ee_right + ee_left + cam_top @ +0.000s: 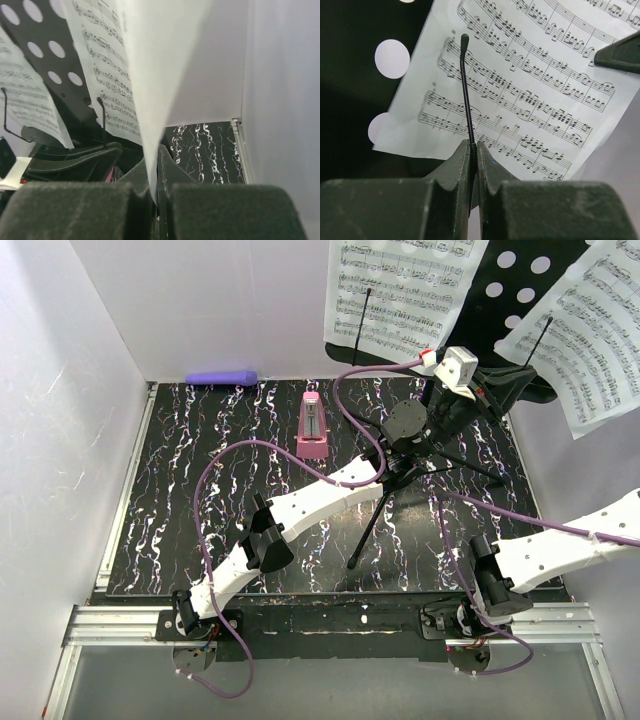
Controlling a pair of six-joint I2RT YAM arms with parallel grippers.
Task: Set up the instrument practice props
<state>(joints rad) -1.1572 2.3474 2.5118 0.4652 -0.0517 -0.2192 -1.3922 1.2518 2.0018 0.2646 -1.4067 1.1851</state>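
Observation:
The black music stand's perforated desk [520, 285] stands high at the back right, its tripod legs [372, 520] on the marbled table. One sheet-music page [400, 295] rests on its left side. My left gripper [522, 372] [473, 145] is shut on the stand's thin black page-holder wire [466, 85], which lies over the right page [590, 335] [530, 95]. In the right wrist view, my right gripper [154, 150] is shut on that right page's [155, 75] edge; in the top view it is out of frame. The pink metronome [313, 427] stands upright mid-table, left of the stand.
A purple cylinder [222, 377] lies against the back wall at the left. White walls enclose the table on the left, back and right. The right arm [600, 530] runs out past the right edge. Purple cables loop over the table.

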